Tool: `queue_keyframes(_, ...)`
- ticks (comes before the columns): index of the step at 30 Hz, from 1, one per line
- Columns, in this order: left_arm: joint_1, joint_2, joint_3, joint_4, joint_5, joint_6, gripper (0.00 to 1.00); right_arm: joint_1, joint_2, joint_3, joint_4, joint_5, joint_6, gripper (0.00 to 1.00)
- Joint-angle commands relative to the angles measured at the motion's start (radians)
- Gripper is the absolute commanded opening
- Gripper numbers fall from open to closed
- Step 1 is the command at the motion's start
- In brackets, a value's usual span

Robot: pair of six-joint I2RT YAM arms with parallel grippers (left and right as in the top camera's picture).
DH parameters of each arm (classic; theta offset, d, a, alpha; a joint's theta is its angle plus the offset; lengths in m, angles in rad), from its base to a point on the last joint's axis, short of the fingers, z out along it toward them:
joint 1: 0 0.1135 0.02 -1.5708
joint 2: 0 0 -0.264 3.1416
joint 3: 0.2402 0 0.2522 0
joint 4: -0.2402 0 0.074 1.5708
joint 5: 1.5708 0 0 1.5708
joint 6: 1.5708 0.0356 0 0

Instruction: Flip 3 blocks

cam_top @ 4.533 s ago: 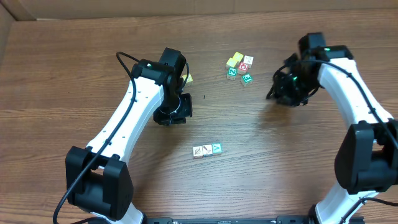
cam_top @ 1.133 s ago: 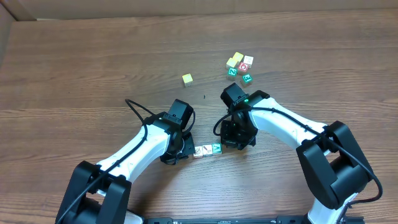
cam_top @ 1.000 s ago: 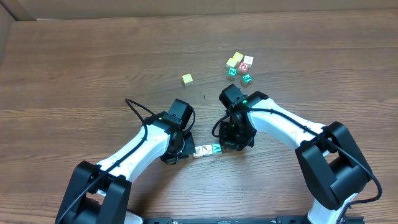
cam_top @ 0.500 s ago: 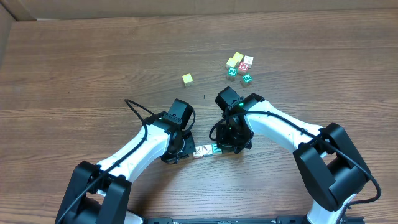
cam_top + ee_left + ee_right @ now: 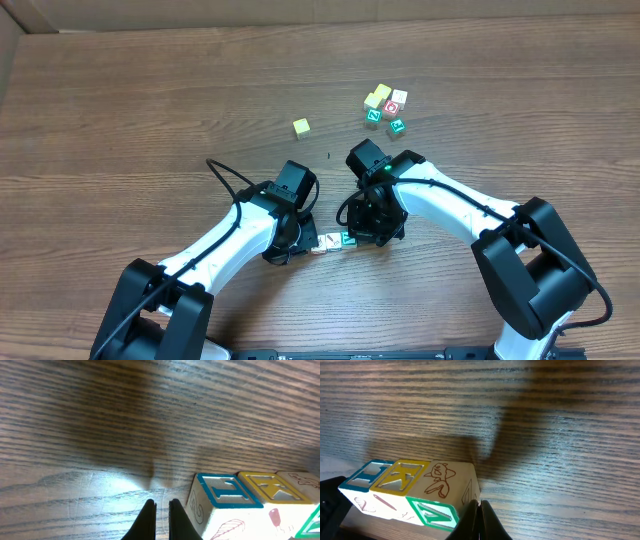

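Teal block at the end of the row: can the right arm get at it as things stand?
Probably yes: the right gripper, fingers shut, sits right at the teal block's side, with nothing between them.

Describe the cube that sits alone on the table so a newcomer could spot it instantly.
On the wooden table, find the tight cluster of coloured cubes toward the far side in the overhead view. Left of that cluster and slightly lower in the picture lies the lone yellow cube. Unlike the clustered cubes, it stands apart, touching nothing, with a plain yellow top.
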Motion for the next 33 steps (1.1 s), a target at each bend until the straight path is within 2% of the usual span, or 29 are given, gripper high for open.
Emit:
queue_keyframes(1,-0.007,0.005,-0.008,0.008,-0.014,-0.017,0.04,0.001,-0.031,-0.004,0.002,-0.009,0.004,0.04)
queue_keyframes(33,-0.007,0.005,-0.008,0.030,0.007,-0.016,0.04,0.001,-0.031,-0.004,0.008,-0.009,0.004,0.04)
